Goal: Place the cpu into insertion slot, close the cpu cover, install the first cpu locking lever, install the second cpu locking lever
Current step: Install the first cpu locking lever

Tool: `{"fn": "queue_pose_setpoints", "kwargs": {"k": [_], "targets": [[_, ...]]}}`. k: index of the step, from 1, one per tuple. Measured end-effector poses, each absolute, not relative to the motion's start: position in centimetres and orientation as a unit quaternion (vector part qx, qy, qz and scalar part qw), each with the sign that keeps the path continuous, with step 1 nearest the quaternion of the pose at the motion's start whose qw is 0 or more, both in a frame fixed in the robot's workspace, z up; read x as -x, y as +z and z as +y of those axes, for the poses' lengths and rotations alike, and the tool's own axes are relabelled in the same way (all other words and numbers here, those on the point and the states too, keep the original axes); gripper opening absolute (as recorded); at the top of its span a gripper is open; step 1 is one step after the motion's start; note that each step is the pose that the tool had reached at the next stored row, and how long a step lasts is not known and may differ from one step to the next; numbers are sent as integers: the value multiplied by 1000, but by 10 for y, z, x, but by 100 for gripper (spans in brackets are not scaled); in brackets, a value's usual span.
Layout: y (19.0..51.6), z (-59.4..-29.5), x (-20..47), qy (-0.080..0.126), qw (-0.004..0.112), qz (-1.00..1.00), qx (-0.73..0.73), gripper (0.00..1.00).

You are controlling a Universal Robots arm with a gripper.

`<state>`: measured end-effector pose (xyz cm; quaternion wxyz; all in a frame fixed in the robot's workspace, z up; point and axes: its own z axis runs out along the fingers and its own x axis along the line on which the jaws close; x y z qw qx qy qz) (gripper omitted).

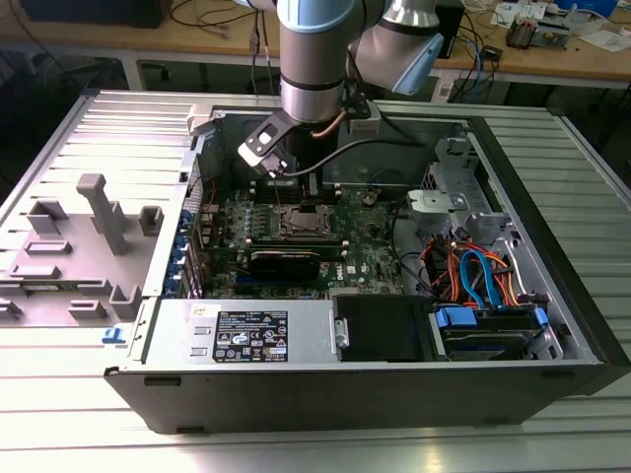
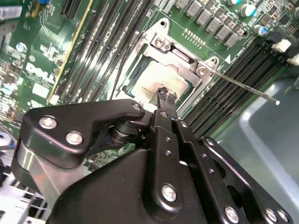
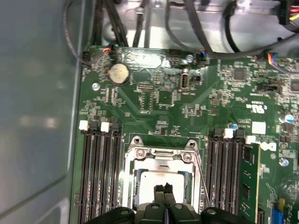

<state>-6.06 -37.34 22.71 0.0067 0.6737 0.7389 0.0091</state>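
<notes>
The cpu (image 2: 152,84) lies flat in the insertion slot (image 3: 161,175) of the green motherboard, its dull silver top showing (image 3: 149,181). The silvery cpu cover (image 2: 180,56) lies down around it as a frame (image 3: 159,156). My gripper (image 2: 166,94) hangs just over the chip's edge with its black fingertips pressed together, shut, nothing between them (image 3: 164,188). One thin locking lever (image 2: 243,86) sticks out sideways from the socket corner over the memory slots. In the exterior view the gripper (image 1: 294,192) is low inside the case above the socket (image 1: 301,223).
Long black memory slots (image 3: 96,172) flank the socket on both sides. Cables (image 3: 187,28) run above the board's far edge. The case wall (image 3: 37,116) stands close beside the board. A drive bay with coloured wires (image 1: 473,276) fills the exterior view's right of the case.
</notes>
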Motion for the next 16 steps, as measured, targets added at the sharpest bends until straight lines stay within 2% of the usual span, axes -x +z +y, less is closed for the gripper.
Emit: {"fn": "queue_pose_setpoints", "kwargs": {"k": [16], "targets": [[227,-373,61,10,6,760,-650,11]]}}
